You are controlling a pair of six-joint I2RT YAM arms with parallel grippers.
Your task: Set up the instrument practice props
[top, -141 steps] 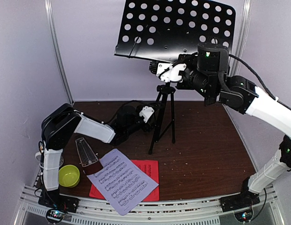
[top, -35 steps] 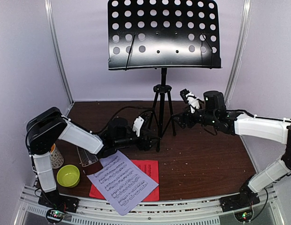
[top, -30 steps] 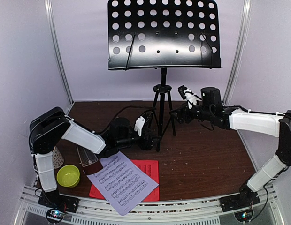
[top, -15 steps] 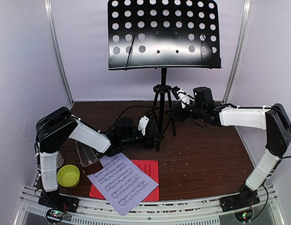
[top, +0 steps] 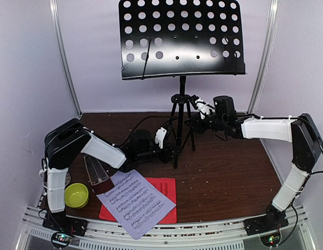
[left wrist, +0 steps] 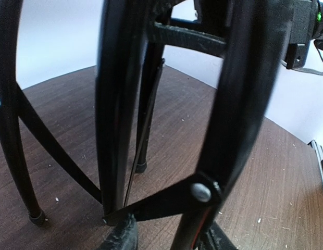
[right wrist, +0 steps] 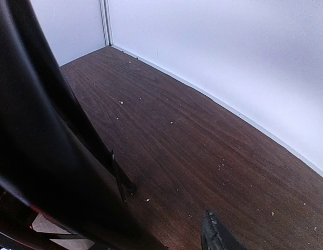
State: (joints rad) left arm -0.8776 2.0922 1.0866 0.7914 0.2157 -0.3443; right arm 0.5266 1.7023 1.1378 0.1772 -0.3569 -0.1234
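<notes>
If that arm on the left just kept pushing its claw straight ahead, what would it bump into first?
The music stand. The left gripper points rightward at the tripod's front leg, which fills its wrist view close up, so contact looks almost immediate; the exact gap is unclear.

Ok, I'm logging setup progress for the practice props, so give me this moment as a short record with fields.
stand: music stand upright at the back of the table, no sheet on its desk
sheets: white sheet lying partly over the red sheet at the near edge
other prop: metronome just left of the sheets, near the green bowl
left arm: left gripper low at the tripod legs; grip unclear
right arm: right gripper higher at the legs, from the right; grip unclear
</notes>
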